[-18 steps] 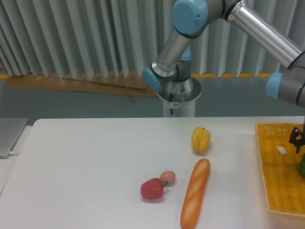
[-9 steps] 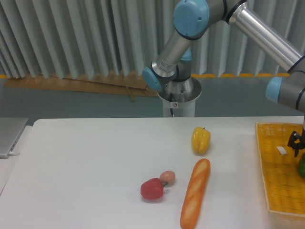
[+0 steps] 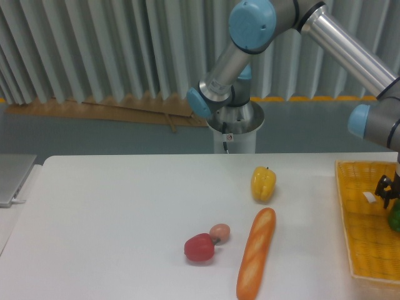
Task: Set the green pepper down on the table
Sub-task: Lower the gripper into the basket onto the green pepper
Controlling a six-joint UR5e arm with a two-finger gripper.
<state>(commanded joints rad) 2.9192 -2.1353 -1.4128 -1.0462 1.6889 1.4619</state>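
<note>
At the right edge of the camera view a sliver of the green pepper [image 3: 395, 218] shows, low over the yellow basket tray [image 3: 369, 237]. My gripper [image 3: 387, 191] is just above it, mostly cut off by the frame edge. Only a dark finger part is visible, so its state is unclear. The white table [image 3: 125, 212] spreads out to the left.
On the table lie a yellow bell pepper [image 3: 263, 183], a long baguette [image 3: 256, 252], a red pepper [image 3: 199, 248] and a small pinkish item [image 3: 219, 232] touching it. A white tag [image 3: 369, 197] lies in the basket. A laptop corner [image 3: 12, 178] sits at far left.
The gripper part at the right edge has moved slightly down and inward over the basket; the arm's upper link shifted a little. The items on the table have not moved.
</note>
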